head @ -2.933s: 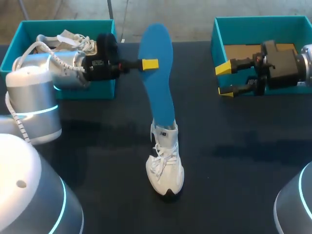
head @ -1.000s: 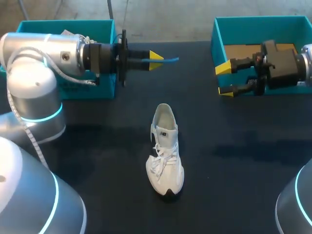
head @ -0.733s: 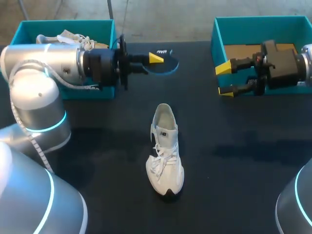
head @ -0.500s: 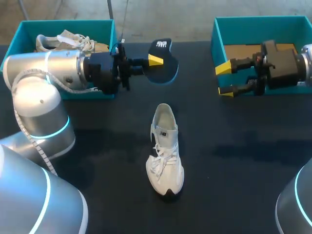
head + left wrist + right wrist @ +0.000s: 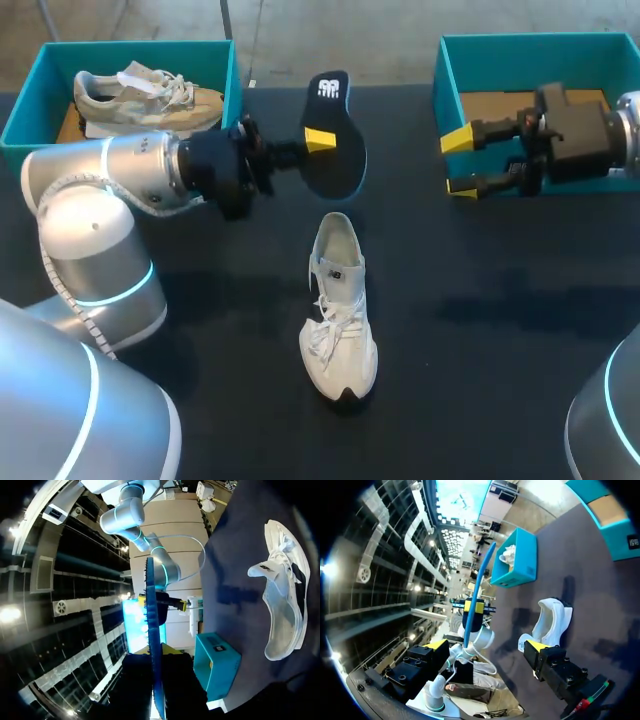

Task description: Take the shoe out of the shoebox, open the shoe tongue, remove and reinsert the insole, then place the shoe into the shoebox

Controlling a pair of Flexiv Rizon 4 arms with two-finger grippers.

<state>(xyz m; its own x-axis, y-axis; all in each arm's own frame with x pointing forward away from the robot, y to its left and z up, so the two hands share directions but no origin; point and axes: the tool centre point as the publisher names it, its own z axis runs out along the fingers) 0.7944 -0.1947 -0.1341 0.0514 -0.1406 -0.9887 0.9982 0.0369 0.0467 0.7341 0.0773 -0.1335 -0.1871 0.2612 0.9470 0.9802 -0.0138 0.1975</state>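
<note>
A white sneaker [image 5: 340, 310] stands upright mid-table, toe toward the front edge, its opening empty. Just behind its heel, above the table, my left gripper [image 5: 318, 140] is shut on the insole [image 5: 332, 125], whose dark face with a blue rim shows from above. In the left wrist view the insole [image 5: 152, 645] runs edge-on between the fingers, with the sneaker [image 5: 280, 610] off to one side. My right gripper [image 5: 460, 163] hangs open and empty at the near left corner of the right shoebox [image 5: 600, 45]. The right wrist view has the insole [image 5: 479, 587] and sneaker [image 5: 551, 617] ahead.
The teal left shoebox [image 5: 40, 75] at the back left holds a second, beige sneaker [image 5: 145, 95]. The right shoebox has brown cardboard [image 5: 500, 105] on its floor. My left arm's silver links [image 5: 100, 190] lie in front of the left box.
My left arm has turned the insole over in about the same place, from blue underside showing to dark face up. The right arm and the sneaker have not moved.
</note>
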